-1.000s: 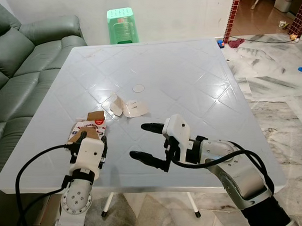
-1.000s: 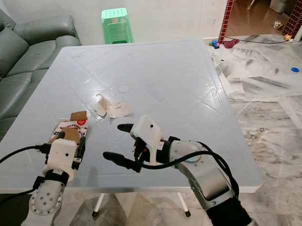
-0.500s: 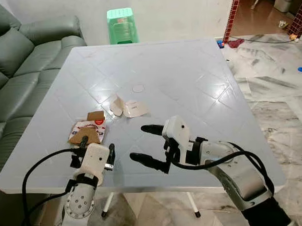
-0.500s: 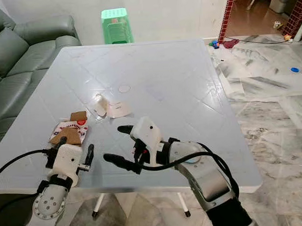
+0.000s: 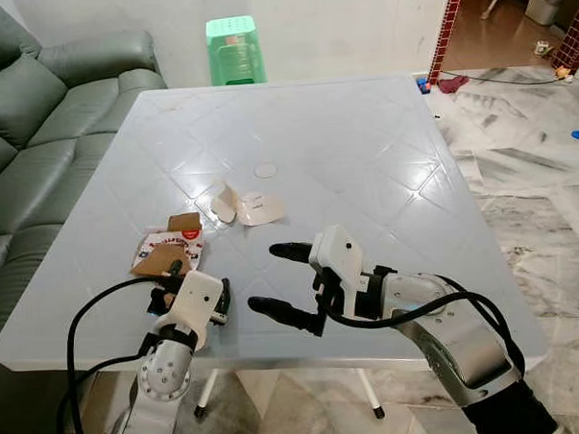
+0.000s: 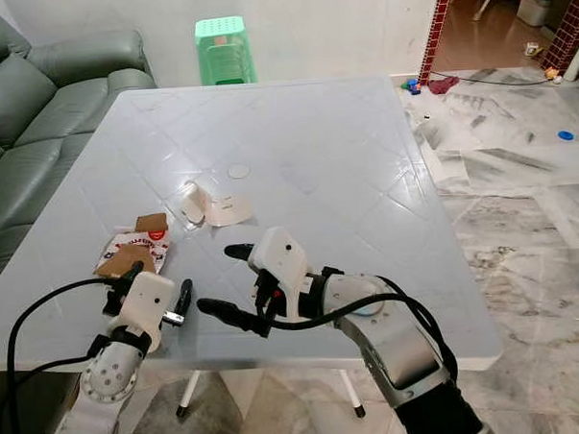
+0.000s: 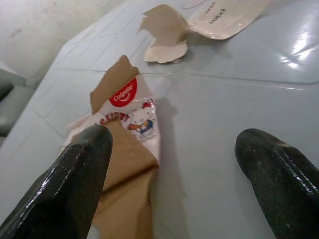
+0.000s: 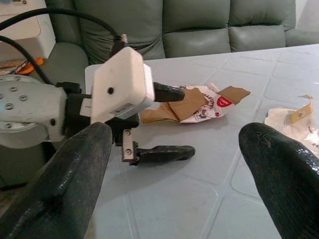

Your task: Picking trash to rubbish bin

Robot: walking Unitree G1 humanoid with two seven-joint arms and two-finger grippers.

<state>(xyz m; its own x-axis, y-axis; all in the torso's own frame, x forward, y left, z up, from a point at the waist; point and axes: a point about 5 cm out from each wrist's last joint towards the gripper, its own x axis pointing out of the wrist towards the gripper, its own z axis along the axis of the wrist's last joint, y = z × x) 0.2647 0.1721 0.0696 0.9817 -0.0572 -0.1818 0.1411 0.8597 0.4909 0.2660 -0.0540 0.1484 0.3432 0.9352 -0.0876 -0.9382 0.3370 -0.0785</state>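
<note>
A flattened brown, white and red toothpaste carton [image 5: 168,249] lies on the pale table [image 5: 363,146] near its front left. My left gripper [image 5: 198,281] hovers open just in front of and to the right of the carton; in the left wrist view one finger [image 7: 84,159] overlaps the carton's [image 7: 127,124] near end. Torn beige paper pieces [image 5: 246,207] lie further in, with a small white disc [image 5: 265,169] beyond them. My right gripper [image 5: 265,276] is held open and empty over the front middle of the table, pointing left toward the left gripper [image 8: 149,149].
A grey-green sofa [image 5: 35,113] runs along the table's left side. A green plastic stool [image 5: 235,48] stands behind the table. Marble floor [image 5: 538,196] lies to the right. The table's front edge is right under both wrists.
My left gripper has drawn back off the carton and shifted right toward the table's front edge. The carton stayed on the table. The right arm has barely moved.
</note>
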